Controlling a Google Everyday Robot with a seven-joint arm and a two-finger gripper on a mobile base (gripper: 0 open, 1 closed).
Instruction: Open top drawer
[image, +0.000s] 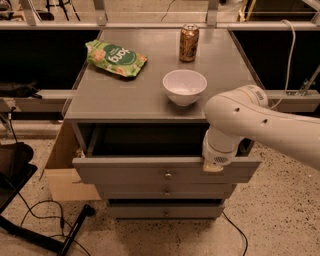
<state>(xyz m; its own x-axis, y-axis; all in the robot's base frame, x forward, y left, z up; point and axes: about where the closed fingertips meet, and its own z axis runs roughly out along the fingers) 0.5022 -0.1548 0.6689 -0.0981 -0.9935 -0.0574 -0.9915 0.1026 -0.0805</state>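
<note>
At the counter's front right corner, just below the front edge, the gripper (213, 166) sits against the top rim of the top drawer (125, 172), near that drawer's right end. Its pale tip touches the rim, but the rounded wrist above hides the rest, so I cannot tell how far open it is or whether it has hold of anything. The white arm (265, 120) reaches in from the right side and bends down over the corner.

The top drawer stands part way out from the cabinet, its flat grey front forward of the counter's front edge and a dark gap showing behind it. Its small round knob (168, 175) is at the centre of the front, left of the gripper. Two narrower drawers (165, 191) sit below it.

On the counter (125, 100), a white bowl (184, 86) stands near the front edge, right of centre. A brown can (189, 43) stands upright near the back edge. A green snack bag (115, 58) lies toward the back left corner. A cardboard box (62, 175) rests on the floor beside the counter's left side.
</note>
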